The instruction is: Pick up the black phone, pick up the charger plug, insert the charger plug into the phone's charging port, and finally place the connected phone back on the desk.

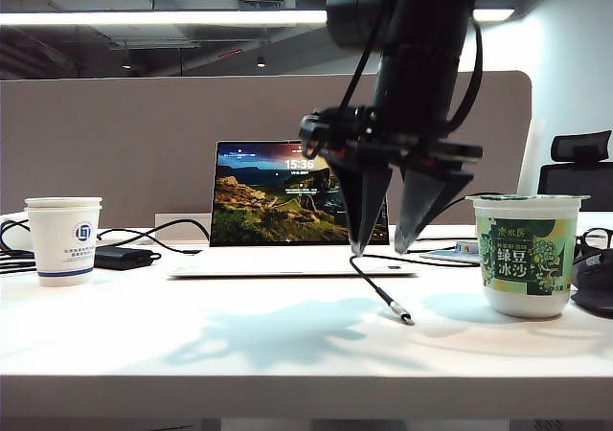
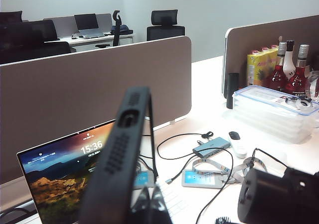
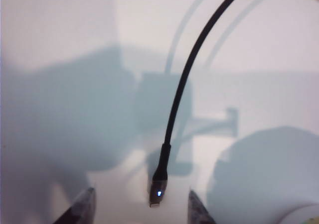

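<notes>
Charger plug [image 3: 156, 193] lies btwn right end effector's [image 3: 140, 206] spread fingers.

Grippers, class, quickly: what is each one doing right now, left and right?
Left gripper: closed on the black phone, held up on edge.
Right gripper: open, empty, fingers either side of the charger plug on the desk.

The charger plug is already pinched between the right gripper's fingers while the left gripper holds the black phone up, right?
Not quite. The charger plug lies free on the desk; the right gripper hangs above it, open, a finger on either side, as the right wrist view shows. The rest stands: the left gripper holds the black phone up.
</notes>
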`<state>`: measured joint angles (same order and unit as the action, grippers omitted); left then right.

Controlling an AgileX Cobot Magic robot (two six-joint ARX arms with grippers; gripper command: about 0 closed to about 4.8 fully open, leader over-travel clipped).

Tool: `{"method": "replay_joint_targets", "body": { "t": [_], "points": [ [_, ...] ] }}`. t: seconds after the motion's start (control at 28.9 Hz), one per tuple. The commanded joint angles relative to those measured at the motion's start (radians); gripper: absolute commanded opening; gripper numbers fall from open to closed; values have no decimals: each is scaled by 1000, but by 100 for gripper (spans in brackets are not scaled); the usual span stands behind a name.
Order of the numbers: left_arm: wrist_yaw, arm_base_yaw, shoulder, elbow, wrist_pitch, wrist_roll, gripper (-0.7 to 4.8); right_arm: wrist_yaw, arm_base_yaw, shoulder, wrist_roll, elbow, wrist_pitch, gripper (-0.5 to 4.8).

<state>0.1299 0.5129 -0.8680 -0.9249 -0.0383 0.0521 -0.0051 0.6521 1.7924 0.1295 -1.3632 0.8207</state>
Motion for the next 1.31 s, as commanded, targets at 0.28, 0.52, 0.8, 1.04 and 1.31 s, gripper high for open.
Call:
{"method": "replay_joint_targets", "body": {
  "t": [0.28,0.52,0.8,1.04,1.31],
  "points": [
    [5,-2,6,-8,-36,0,-7,-20,2,58,-3,-1,-3,235],
    [5,-2,6,-8,-36,0,-7,-20,2,92,-7,2,13,235],
    [5,-2,6,-8,-33,1,-7,-20,1,94,-7,3,12,234],
    [5,-2,6,-8,-29,1,-7,-20,1,94,-7,2,9,235],
    [5,-2,6,-8,-29,2,-7,-20,2,93,-7,2,10,235]
  ]
}}
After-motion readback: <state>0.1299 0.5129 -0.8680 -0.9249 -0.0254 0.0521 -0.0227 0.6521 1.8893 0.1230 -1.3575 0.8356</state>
